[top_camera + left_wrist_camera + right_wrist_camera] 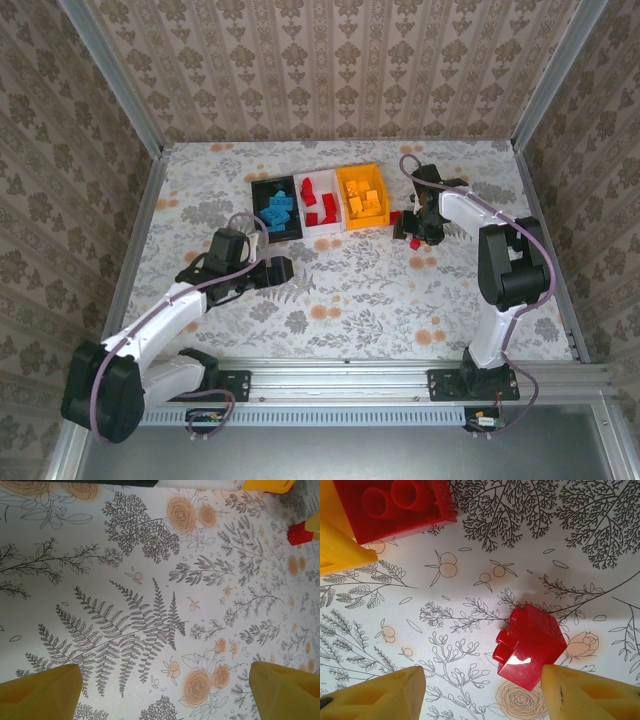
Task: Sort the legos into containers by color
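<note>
The legos were glossy hard plastic with round studs. In your right wrist view a small red brick [530, 647] lay tilted on the flower-printed cloth [470, 555], with light glaring off one face. A larger red brick [400, 505] at the top corner showed its hollow underside with round tubes. It was just beside a yellow-orange plastic edge [337, 550], and I could not tell what that edge was.

Your right gripper [482, 679] pointed down at the cloth. Its yellow wedge-shaped fingers [380, 695] stood apart, wider than the small red brick. That brick lay loose ahead of them, right by the tip of the finger on the view's right side, and was not gripped. From above, the right arm rose from its base to a high elbow and then bent down, just right of the orange bin [360, 168].

Your left gripper [165, 670] had its jaws spread wide, with only fern-printed cloth between them. That arm stretched low across the table and ended in front of the black bin [256, 205].

The three bins stood side by side in a row. The black bin held blue bricks [278, 210], the white bin [325, 229] held red ones, and the orange bin held orange ones. Nothing lay between your right gripper and the row except the loose red bricks.
</note>
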You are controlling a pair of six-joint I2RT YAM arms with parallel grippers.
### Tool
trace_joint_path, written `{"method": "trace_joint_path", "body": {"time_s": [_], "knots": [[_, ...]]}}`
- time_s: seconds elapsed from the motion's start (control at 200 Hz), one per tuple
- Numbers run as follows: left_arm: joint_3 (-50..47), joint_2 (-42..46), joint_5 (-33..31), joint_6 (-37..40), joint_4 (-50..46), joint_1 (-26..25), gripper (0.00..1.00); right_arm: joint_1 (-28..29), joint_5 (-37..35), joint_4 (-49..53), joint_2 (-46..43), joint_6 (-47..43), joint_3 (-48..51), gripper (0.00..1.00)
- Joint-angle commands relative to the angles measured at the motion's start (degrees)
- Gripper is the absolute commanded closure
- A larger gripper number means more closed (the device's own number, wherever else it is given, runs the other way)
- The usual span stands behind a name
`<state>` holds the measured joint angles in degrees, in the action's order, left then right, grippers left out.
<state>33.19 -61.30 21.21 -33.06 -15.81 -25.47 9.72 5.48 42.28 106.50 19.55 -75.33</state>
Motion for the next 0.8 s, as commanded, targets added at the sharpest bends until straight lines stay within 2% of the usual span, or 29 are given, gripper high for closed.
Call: {"method": "trace_joint_path", "body": {"time_s": [0.0,0.385,0.51,0.795], "knots": [[-0.42,1.61,-0.26,-0.72,-0.52,-0.16,0.12,0.56,-3.79,2.14,1.42,-1.25,-0.67,0.36],[-0.5,1.57,-0.19,-0.96,-0.04,-0.1,0.12,0.59,-10.38,4.22,4.17,-2.31,-2.77,0.49],[-0.93,2.14,-0.47,-0.78,-0.33,0.06,0.12,0.56,-8.97,3.37,5.02,-2.31,-3.1,0.5],[-1.1,2.24,-0.31,-0.58,-0.42,0.38,0.12,0.82,-5.28,1.58,6.01,-0.32,-4.47,0.33]]}}
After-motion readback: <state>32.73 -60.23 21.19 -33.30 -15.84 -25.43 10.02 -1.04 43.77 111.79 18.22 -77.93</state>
